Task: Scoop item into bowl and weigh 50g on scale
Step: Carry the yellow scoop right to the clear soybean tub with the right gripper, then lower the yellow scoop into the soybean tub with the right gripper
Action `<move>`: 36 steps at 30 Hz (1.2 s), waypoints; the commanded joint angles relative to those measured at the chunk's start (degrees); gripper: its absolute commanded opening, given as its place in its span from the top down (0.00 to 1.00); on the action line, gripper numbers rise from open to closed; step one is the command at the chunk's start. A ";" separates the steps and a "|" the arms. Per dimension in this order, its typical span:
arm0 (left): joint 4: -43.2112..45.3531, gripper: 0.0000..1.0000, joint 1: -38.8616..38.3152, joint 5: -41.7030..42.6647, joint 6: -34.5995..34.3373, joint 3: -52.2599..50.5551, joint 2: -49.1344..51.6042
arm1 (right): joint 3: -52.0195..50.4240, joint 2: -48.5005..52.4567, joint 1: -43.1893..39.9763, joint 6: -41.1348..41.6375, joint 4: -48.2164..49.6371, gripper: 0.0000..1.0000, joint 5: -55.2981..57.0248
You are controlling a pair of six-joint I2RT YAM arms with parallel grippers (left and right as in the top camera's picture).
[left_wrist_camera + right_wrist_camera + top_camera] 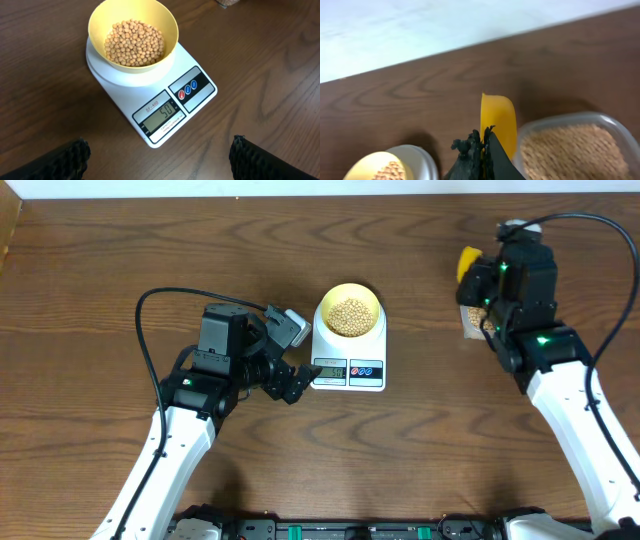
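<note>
Fingers [60,160] of the left gripper [160,152] stand wide apart with nothing between them, hanging just left of the scale [125,95]. The right gripper [482,137] has its jaws pinched tight on the handle end of a yellow scoop [497,117], held by the far edge of a clear tub [572,118], well apart from the scale on the far right of the table [100,260].

On the scale's round platform sits the bowl [97,15], and in it lies a heap of beans [134,42] covering its bottom. The display [162,114] reads 50, so by my judgement the weighing target is met: scooping and filling look done. What may be left is small: putting the scoop down and drawing both arms clear, with nothing knocking the bowl or the scale.

Several things are hard to make out. The scoop shows almost edge-on from the right wrist, and in the overhead view the arm covers most of it, so I cannot tell whether any beans sit in it. The tub is cut off by the frame edge on the right wrist view and mostly hidden under the arm from above, though it plainly holds plenty more beans. The display is small overhead. Only the left fingers' tips show in their own camera.
</note>
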 commanded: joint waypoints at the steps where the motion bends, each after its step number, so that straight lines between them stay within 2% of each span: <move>1: -0.11 0.09 0.15 -0.33 0.13 -0.11 -0.52 | 0.31 -0.35 -1.73 6.62 -2.86 0.99 4.20; 6: -0.09 0.09 0.15 -0.33 0.11 -0.11 -0.52 | 0.31 -0.35 -4.37 10.32 -6.99 0.99 4.20; 18: -0.11 0.09 0.15 -0.33 0.11 -0.11 -0.52 | 0.28 0.11 -9.46 10.32 -9.07 0.99 4.37; 27: -0.11 0.09 0.15 -0.33 0.13 -0.11 -0.52 | 0.28 2.73 -10.67 13.14 -8.79 0.99 4.39; 36: -0.11 0.09 0.15 -0.33 0.13 -0.11 -0.52 | 0.28 8.50 -10.64 19.74 -6.12 0.99 3.74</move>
